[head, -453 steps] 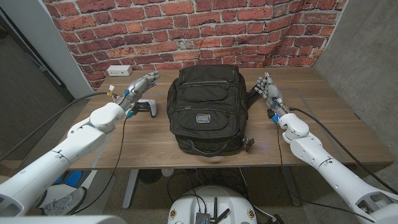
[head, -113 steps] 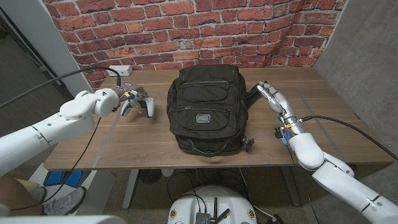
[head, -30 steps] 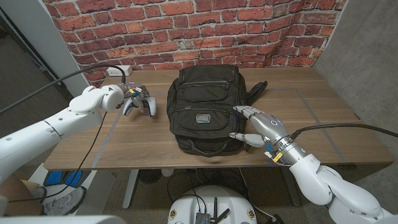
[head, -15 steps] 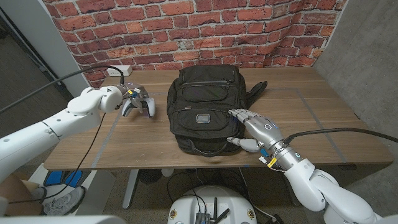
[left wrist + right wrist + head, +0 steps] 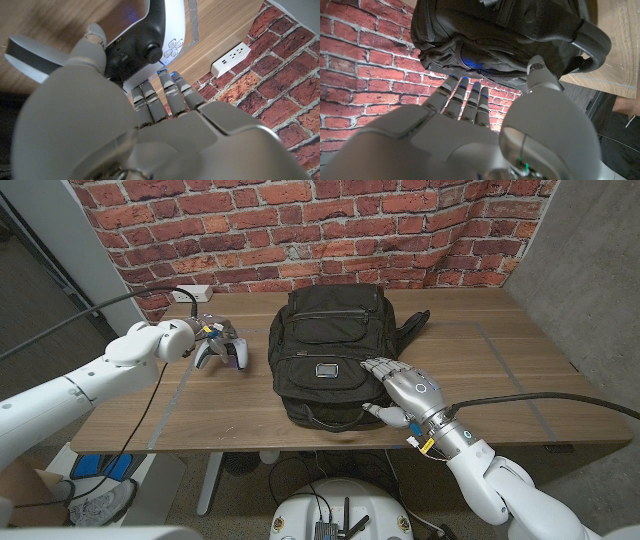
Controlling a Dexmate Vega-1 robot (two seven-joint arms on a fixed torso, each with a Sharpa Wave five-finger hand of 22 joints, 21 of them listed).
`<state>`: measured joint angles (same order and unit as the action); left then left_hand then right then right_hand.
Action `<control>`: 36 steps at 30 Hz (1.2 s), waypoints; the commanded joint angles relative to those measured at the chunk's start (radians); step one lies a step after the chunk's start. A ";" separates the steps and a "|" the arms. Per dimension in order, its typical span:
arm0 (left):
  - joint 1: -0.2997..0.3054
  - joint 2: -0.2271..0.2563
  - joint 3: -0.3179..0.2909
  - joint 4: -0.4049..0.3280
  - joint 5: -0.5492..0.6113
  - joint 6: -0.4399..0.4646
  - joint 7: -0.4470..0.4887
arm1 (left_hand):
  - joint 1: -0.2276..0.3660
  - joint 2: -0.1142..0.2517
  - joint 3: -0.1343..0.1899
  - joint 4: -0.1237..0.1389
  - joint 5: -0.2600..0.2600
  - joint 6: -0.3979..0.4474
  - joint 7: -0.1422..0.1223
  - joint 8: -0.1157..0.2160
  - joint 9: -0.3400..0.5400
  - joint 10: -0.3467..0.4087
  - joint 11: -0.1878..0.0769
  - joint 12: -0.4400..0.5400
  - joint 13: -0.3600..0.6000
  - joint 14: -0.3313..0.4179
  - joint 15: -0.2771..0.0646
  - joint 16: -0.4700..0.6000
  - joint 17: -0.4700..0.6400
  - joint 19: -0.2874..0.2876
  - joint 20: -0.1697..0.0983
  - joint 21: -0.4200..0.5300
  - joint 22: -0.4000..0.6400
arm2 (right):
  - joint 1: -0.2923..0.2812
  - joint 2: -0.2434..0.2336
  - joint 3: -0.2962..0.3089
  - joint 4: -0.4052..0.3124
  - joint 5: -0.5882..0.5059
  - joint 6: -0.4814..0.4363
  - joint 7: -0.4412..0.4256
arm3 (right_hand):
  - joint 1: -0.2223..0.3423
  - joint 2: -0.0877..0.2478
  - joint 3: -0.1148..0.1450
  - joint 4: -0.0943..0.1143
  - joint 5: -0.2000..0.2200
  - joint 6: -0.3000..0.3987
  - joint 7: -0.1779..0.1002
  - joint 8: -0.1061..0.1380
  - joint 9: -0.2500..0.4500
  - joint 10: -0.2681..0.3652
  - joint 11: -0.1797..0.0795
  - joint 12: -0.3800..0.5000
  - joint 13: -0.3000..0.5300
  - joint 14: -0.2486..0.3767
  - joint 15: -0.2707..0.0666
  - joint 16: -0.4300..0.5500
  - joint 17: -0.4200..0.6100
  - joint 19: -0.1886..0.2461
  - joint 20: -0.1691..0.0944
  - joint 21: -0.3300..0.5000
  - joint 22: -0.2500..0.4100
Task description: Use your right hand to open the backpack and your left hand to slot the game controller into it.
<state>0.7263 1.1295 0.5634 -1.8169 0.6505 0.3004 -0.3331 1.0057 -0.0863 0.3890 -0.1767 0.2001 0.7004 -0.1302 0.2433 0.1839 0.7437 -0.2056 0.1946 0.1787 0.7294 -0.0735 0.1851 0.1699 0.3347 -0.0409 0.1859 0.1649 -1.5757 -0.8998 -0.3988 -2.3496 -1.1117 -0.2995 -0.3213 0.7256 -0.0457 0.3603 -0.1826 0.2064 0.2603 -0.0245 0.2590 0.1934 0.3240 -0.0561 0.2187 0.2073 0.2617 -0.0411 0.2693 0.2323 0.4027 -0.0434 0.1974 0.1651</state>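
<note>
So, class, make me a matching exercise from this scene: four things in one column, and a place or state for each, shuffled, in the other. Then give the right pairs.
Things
1. backpack
2. controller
3. right hand
4. power strip

Places or states
A. white, at the foot of the brick wall
B. held by the left hand
C. black, lying in the middle of the table
D. fingers on the backpack's near right corner

Pairs: 1-C, 2-B, 3-D, 4-A
</note>
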 commanded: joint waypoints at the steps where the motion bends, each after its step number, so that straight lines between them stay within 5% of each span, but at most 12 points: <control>1: -0.005 -0.003 0.000 0.012 -0.005 -0.007 0.003 | 0.044 0.108 0.001 0.007 0.003 0.062 -0.005 0.002 0.002 0.020 -0.006 0.007 0.005 0.018 -0.164 0.004 0.003 0.016 -0.160 0.009 0.005 | 0.043 0.009 -0.067 0.029 -0.096 -0.042 -0.031 | 0.023 -0.001 0.009 0.004 -0.003 0.033 0.000 0.013 0.002 0.025 -0.009 0.010 0.001 0.024 -0.067 0.015 0.006 0.025 -0.028 0.010 0.004; 36: -0.037 -0.036 0.029 0.034 0.004 0.000 -0.011 | 0.048 0.114 0.002 0.005 0.003 0.073 -0.003 -0.005 0.002 0.031 -0.006 0.005 0.005 0.032 -0.164 0.003 0.003 0.027 -0.161 0.011 0.006 | 0.082 -0.030 -0.071 0.042 -0.067 -0.022 -0.093 | 0.064 0.019 -0.005 0.026 -0.010 0.195 -0.045 0.063 0.002 0.164 -0.035 0.029 0.007 0.135 -0.121 0.079 0.036 0.144 -0.070 0.027 0.008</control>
<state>0.6932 1.0986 0.5861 -1.7890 0.6540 0.3018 -0.3421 1.0057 -0.0864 0.3890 -0.1767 0.1965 0.7175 -0.1265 0.2344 0.1834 0.7558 -0.2037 0.1972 0.1791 0.7471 -0.0731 0.1829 0.1700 0.3510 -0.0391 0.1939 0.1649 -1.4992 -0.9291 -0.4675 -2.3103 -1.1957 -0.3322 -0.3949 0.7873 -0.0365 0.3566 -0.1636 0.1970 0.4380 -0.0690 0.3140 0.1931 0.4739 -0.0911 0.2409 0.2118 0.3821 -0.0437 0.3402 0.2629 0.5344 -0.0497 0.2150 0.1702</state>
